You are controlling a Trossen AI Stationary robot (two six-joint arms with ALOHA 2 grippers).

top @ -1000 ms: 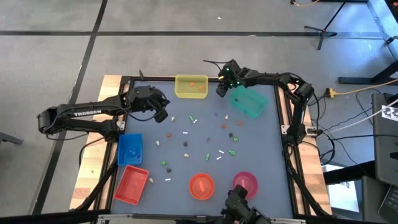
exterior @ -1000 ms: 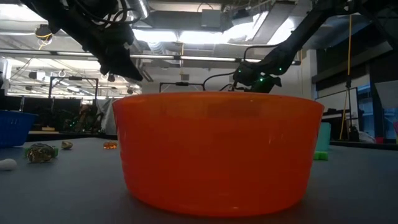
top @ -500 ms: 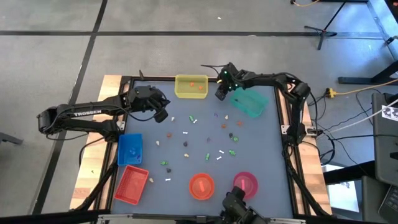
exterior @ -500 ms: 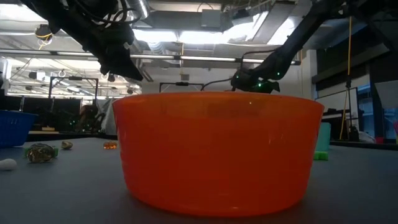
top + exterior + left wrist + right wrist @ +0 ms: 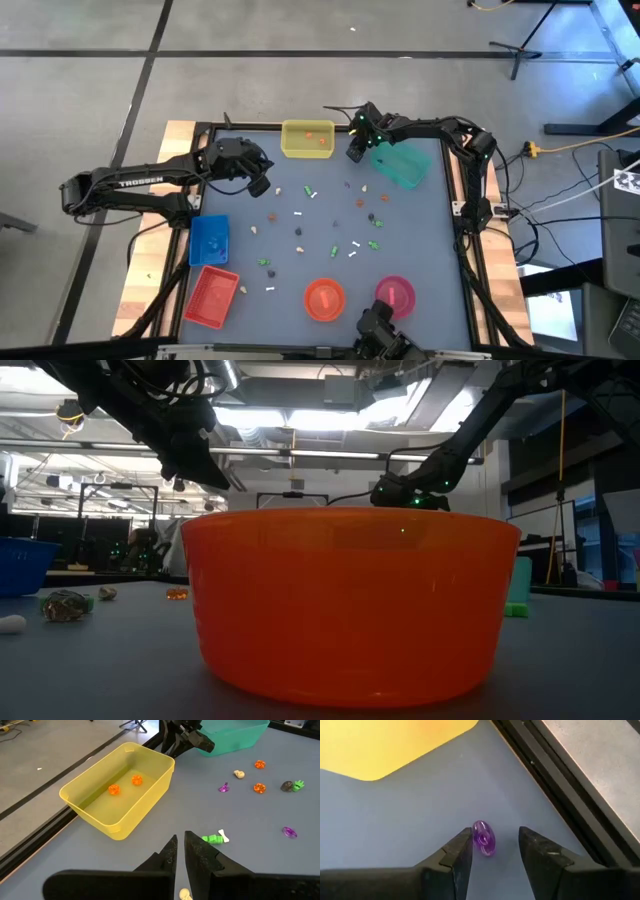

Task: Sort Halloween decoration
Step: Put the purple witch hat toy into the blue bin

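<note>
Right gripper (image 5: 492, 851) sits low at the far table edge, between yellow bin (image 5: 307, 139) and teal bin (image 5: 401, 165), fingers parted around a purple trinket (image 5: 484, 838) lying on the mat. Not pinched yet: a gap shows on the right side.

Risk: the trinket is small, rounded and looks glossy, so if the fingers close off-centre it will likely squirt out or roll toward the black frame rail (image 5: 555, 795) close by. Coming down too hard could also jam the fingertips on the mat.

Left gripper (image 5: 181, 851) hovers near the yellow bin, fingers clenched, nothing seen between them.

Containers, near to far:
- orange bowl (image 5: 324, 298): contents cannot tell
- pink bowl (image 5: 395, 293): cannot tell
- red tray (image 5: 212, 295): looks bare
- blue bin (image 5: 209, 240): unclear
- teal bin: nothing visible
- yellow bin: two orange trinkets (image 5: 125, 785)

Remaining trinkets (image 5: 330, 225) lie scattered across mid-table: orange, white, green, purple, dark. Most sorting not yet done.
</note>
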